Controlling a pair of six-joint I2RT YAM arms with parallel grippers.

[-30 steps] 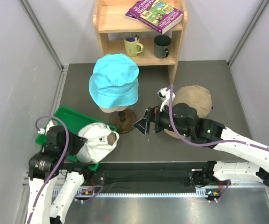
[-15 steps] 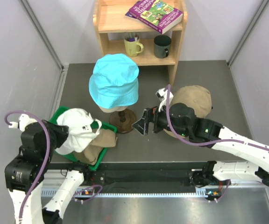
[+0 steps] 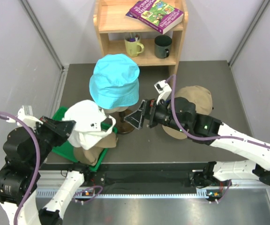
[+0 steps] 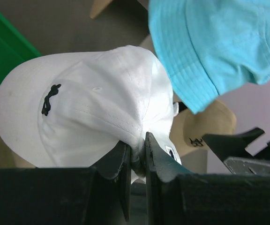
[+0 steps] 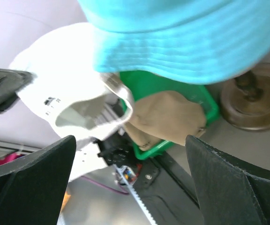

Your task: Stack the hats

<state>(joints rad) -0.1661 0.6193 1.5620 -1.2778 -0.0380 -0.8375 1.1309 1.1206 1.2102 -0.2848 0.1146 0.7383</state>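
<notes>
My left gripper (image 3: 69,126) (image 4: 137,145) is shut on the edge of a white cap (image 3: 89,123) (image 4: 83,108) and holds it in the air above the green tray (image 3: 62,115), just below the cyan bucket hat (image 3: 115,80) (image 4: 214,47) on the stand. A tan cap (image 3: 101,140) (image 5: 165,115) lies in the tray under the white cap. Another tan cap (image 3: 196,99) (image 4: 205,124) lies on the table at the right, partly hidden by my right arm. My right gripper (image 3: 136,119) (image 5: 130,183) is open and empty, next to the stand's base. The white cap also shows in the right wrist view (image 5: 69,93).
The wooden stand's round base (image 3: 122,123) (image 5: 252,101) stands mid-table. A wooden shelf (image 3: 142,33) at the back holds a book (image 3: 156,14), a yellow-green mug (image 3: 134,46) and a dark mug (image 3: 163,46). Grey walls close both sides.
My left arm has lifted the white cap out of the tray and carried it up. My right gripper has moved slightly up and left.
</notes>
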